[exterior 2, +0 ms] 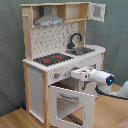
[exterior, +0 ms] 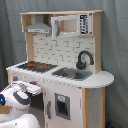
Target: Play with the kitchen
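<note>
the kitchen (exterior: 60, 65) fills most of the frame in both exterior views, standing on a wood floor against a grey curtain (exterior 2: 10, 50).

first exterior view: my arm sits in the lower left corner, and my gripper (exterior: 33, 89) reaches to the kitchen's front panel just below the hob (exterior: 36, 65). i cannot tell whether my fingers are open or closed here. the sink (exterior: 72, 74) is at centre right of the counter with the black faucet (exterior: 84, 59) behind it. the grey hood (exterior: 39, 26) hangs at upper left, and a microwave-like cabinet with an open door (exterior: 71, 25) is at upper centre. a narrow door (exterior: 62, 106) with a dark panel shows at lower centre. the oven door is hidden behind my arm.

second exterior view: my arm enters from the right edge, and my gripper (exterior 2: 75, 74) sits at centre, against the knob strip under the counter. the finger state is unreadable here too. this view shows what the other cannot: the windowed oven door (exterior 2: 71, 104) hangs open, tilted outward at the bottom centre of the frame, below my gripper. a knob (exterior 2: 56, 76) shows left of my gripper. the upper cabinet door (exterior 2: 97, 11) stands open at upper right. the back (exterior 2: 52, 37) panel is printed with a tile pattern of short dark lines.
</note>
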Tool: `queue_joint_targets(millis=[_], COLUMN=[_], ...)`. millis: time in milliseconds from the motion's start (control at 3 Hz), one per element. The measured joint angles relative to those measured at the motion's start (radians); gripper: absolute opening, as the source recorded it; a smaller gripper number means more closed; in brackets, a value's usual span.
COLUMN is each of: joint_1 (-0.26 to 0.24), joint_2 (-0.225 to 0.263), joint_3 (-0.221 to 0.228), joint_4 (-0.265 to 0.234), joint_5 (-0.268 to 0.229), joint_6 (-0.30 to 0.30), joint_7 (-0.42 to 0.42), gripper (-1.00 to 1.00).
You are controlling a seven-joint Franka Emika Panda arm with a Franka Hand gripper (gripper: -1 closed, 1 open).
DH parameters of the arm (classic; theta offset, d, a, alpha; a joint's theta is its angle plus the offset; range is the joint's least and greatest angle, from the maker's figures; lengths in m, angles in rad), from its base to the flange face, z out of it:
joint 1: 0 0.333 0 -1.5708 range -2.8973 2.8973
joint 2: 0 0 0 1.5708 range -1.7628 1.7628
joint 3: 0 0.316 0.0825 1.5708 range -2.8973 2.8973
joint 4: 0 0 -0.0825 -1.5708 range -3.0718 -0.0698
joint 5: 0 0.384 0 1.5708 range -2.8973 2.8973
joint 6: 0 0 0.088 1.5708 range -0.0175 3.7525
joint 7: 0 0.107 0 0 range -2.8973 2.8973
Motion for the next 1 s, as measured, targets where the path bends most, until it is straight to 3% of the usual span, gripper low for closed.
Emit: queue_joint_targets(millis=[1000], joint_1=[0.0], joint_2=[0.021], joint_3=[-0.001], joint_4=[0.002], joint_5=[0.001], joint_6=[0.0], joint_7=[0.326], gripper=[-1.0])
